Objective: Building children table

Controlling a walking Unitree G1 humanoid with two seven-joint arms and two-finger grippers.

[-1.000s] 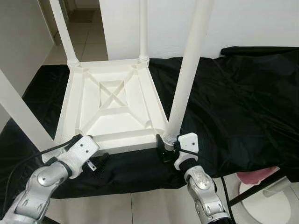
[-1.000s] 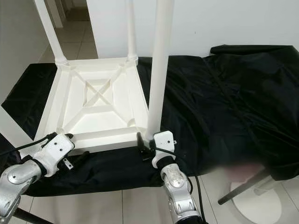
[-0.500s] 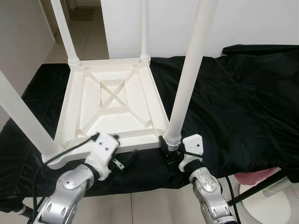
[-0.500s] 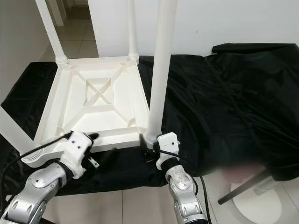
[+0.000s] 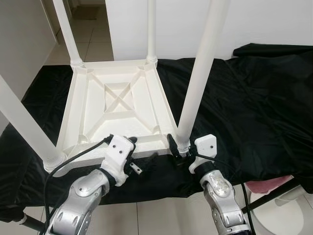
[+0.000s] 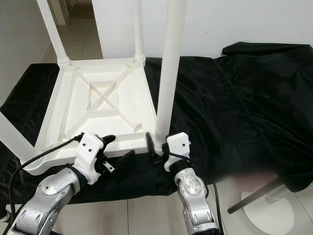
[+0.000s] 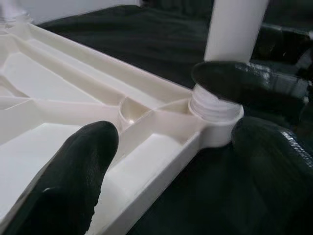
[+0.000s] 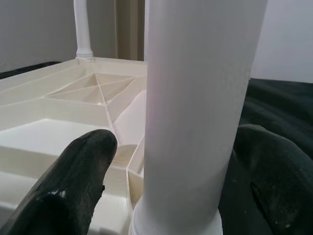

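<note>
The white plastic table (image 5: 117, 105) lies upside down on a black cloth (image 5: 244, 103), its four legs pointing up. It looks light, stiff and smooth, likely slippery; the near right leg (image 5: 195, 88) is best held low, by its threaded collar. The right gripper (image 5: 180, 149) straddles that leg's base, fingers spread either side, contact unclear. The left gripper (image 5: 142, 154) is open over the table's near rim. A white stand base (image 5: 276, 215) sits on the tiled floor (image 5: 90, 39) beside the robot.

Smooth white plastic table (image 5: 117, 103) on slightly shiny black cloth (image 5: 244, 107).
</note>
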